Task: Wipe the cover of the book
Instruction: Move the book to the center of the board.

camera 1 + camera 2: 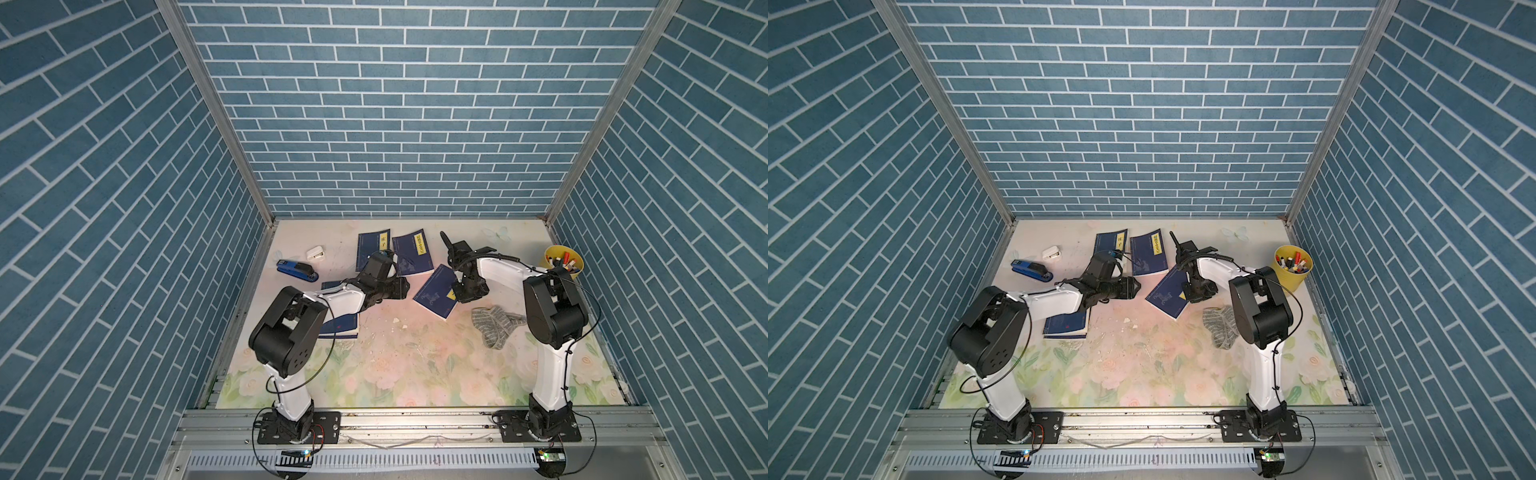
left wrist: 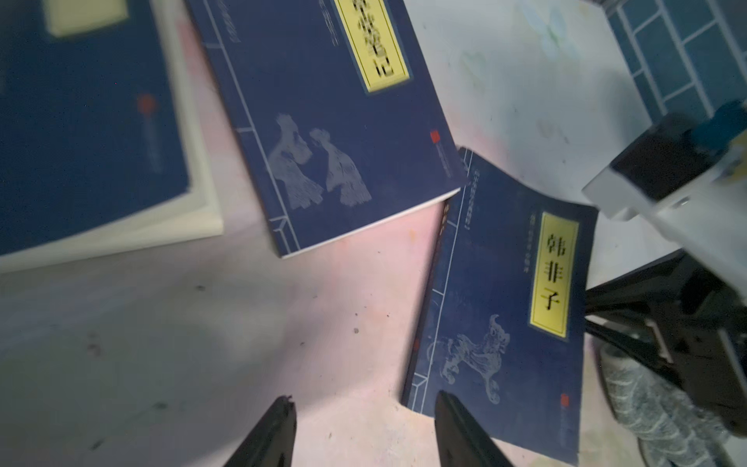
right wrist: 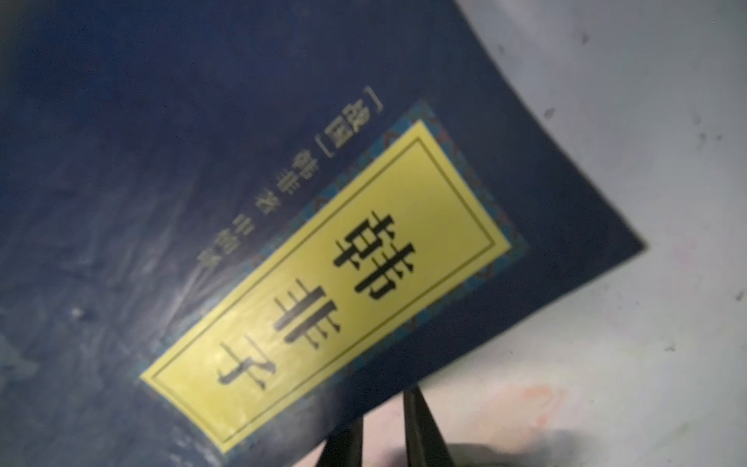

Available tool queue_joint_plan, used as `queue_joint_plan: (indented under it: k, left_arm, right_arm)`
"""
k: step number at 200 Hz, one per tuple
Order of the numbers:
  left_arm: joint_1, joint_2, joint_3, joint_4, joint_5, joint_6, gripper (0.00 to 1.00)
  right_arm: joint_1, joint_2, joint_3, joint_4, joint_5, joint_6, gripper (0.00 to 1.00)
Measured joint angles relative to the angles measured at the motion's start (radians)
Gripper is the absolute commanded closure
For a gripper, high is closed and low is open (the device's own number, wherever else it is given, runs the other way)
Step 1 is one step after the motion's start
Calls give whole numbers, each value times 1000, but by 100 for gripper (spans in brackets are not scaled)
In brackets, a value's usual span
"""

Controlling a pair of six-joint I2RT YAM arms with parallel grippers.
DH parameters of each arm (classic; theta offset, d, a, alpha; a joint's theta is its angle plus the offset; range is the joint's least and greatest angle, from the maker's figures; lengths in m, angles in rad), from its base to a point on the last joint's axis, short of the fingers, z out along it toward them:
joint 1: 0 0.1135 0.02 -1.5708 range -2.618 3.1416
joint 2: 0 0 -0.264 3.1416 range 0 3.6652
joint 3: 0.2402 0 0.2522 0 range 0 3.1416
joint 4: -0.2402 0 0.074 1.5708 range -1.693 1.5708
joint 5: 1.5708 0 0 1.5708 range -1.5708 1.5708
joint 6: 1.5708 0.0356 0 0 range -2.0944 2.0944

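Book (image 1: 434, 297): thin paperback, centre-right in a top view, on the surface (image 1: 374, 365). Expect low weight, a flexible glossy cover, easy sliding and curling. Pin at a corner, not mid-cover.

Right end effector (image 3: 384, 416): jaws nearly together at the label-side edge; grip on the cover not determinable.

Left end effector (image 2: 364, 396): released, empty.

Cloth (image 1: 494, 328): soft, loose, just beside the book at lower right.

Open room toward frame bottom; crowded toward the top by more books (image 1: 411, 253).

Left fingers (image 2: 275, 436) apart over table (image 2: 202, 343); one at blue book (image 2: 485, 283) corner.
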Motion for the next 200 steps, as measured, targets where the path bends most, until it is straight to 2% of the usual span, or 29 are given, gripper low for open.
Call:
queue_joint_plan:
  k: [43,94,123,158,200]
  left_arm:
    - [-91,163,161,-27,13,49,44]
    - [-126,192,198,-42,21,55,52]
    - [-126,192,198,-42,21,51,53]
    - [-126,192,198,-42,21,48,53]
    - [-130,192,198,-41,21,40,53]
  right_arm:
    - [0,-47,-62,51,-23,71,76]
    - [3,-129,-136,51,-78,156,72]
    - [3,-213,-137,49,-56,196,65]
    - [-9,-309,-167,73,-47,237,52]
    - [-39,-275,-170,146,-122,249,44]
